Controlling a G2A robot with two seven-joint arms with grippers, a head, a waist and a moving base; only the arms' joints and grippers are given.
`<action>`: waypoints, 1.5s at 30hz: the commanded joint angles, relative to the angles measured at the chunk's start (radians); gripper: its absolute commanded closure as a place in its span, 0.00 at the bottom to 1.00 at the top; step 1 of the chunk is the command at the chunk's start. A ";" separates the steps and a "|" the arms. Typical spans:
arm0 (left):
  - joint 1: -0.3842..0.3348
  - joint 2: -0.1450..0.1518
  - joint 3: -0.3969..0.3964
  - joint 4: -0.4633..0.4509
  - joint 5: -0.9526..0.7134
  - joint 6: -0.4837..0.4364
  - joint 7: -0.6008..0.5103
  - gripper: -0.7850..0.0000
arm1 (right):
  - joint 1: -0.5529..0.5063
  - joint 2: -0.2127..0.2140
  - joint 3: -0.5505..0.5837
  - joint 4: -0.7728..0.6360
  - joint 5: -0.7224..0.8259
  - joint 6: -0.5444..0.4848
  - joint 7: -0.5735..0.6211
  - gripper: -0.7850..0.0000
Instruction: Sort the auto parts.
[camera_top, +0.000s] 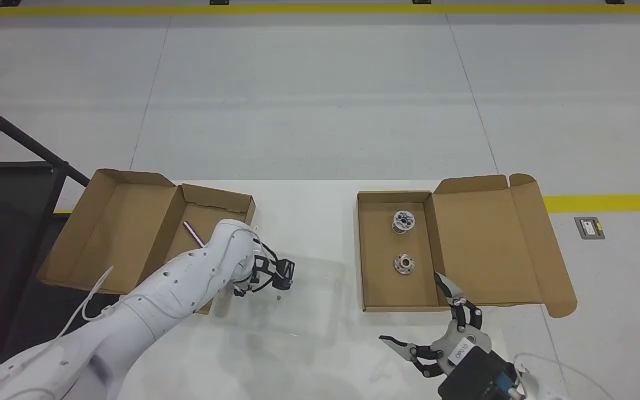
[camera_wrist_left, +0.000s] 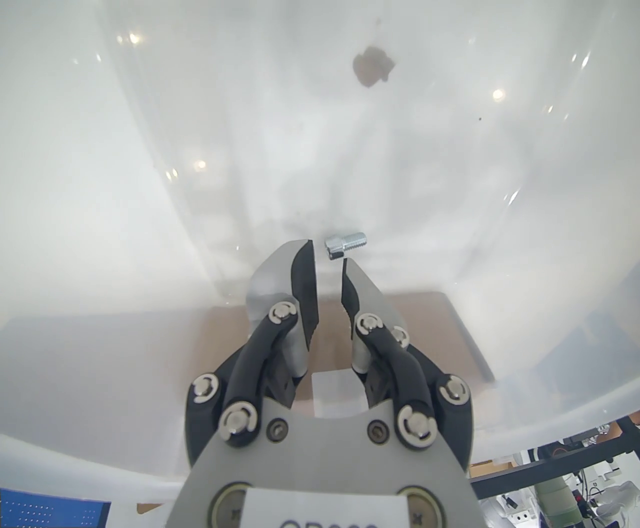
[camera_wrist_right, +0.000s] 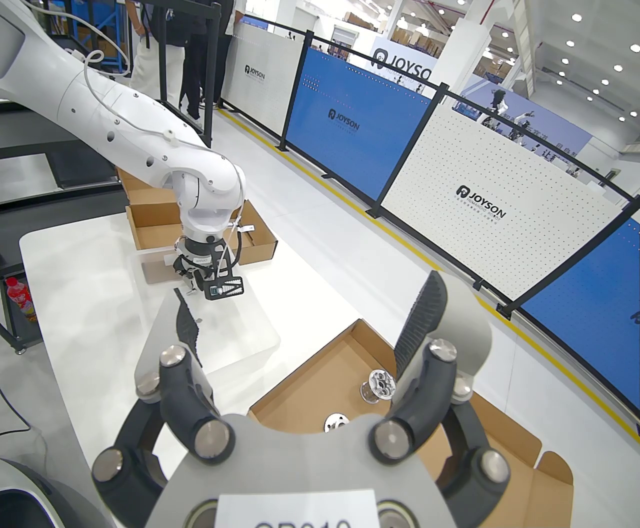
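The left wrist view shows the small silver hex-head bolt lying on its side on the floor of the clear plastic tray. It sits just beyond the tips of the left gripper, whose black-padded jaws stand a narrow gap apart and clamp nothing. A dark brownish blot shows farther along the tray.

From the top view, the left gripper hangs over the tray in the middle of the white table. It is beside the open brown cardboard box on the left, which holds a thin pink rod. The bolt is too small to make out here.

The right gripper is at the near corner of the open brown cardboard box on the right, with its jaws spread wide and nothing between them. Two round silver metal parts sit in that box, well apart from each other.

The right wrist view adds the right gripper above that box and both parts. It also shows a red drink bottle past the table's left edge. Both grippers carry white labels with dark print that is cut off at the frame edge. The blue and white fence panels behind bear dark logos.
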 joint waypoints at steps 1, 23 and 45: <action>-0.001 0.000 0.000 -0.001 0.001 0.000 0.000 0.75 | 0.000 0.000 0.000 0.000 0.000 0.000 0.000 0.00; 0.017 0.010 0.000 -0.034 0.011 0.000 0.000 0.56 | 0.000 0.000 0.000 0.000 0.000 0.000 0.000 0.00; 0.015 -0.002 0.000 -0.009 0.013 0.000 0.000 0.76 | 0.000 0.000 0.000 0.000 0.000 0.000 0.000 0.00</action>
